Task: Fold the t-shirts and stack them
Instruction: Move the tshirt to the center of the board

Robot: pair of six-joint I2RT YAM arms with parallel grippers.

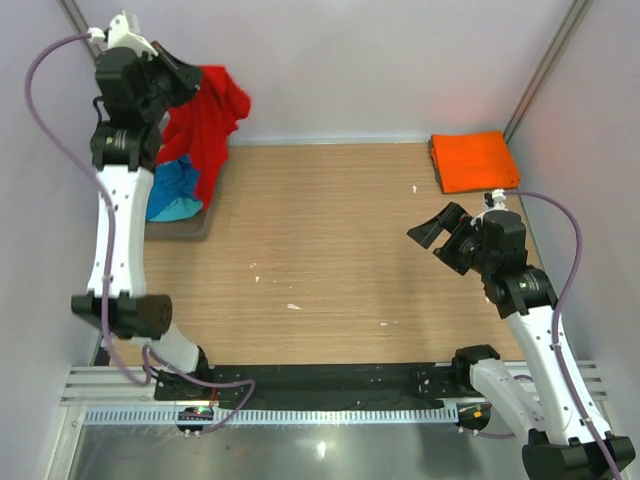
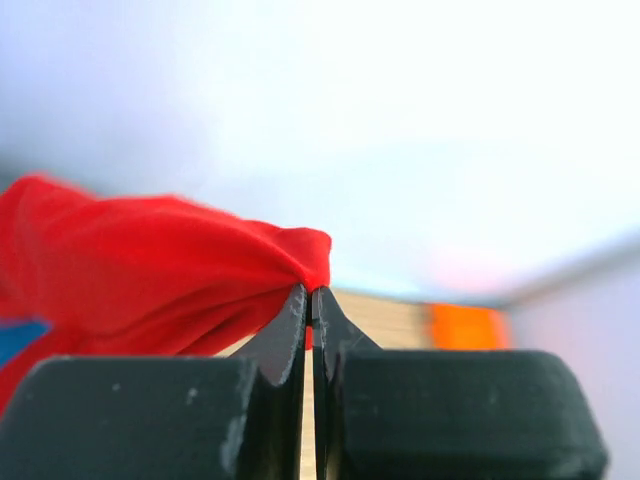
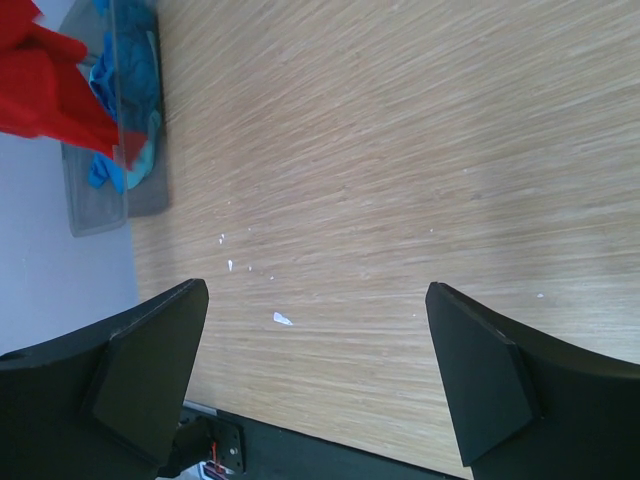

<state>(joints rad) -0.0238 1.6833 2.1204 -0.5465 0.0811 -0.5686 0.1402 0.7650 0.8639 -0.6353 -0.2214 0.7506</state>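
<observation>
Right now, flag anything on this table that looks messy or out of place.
Small white scraps litter the wooden table, like debris. The red t-shirt hangs bunched from the left end effector over the tub, where blue t-shirts lie heaped.

Worktop (image 1: 330,250): light wood-grain surface. Far left corner: grey tub (image 1: 196,229) standing directly on it. Far right corner: orange t-shirt (image 1: 473,160), folded flat, roughly square to the worktop edges. Small white specks (image 1: 293,306) scattered across the middle, well apart from tub and shirt
</observation>
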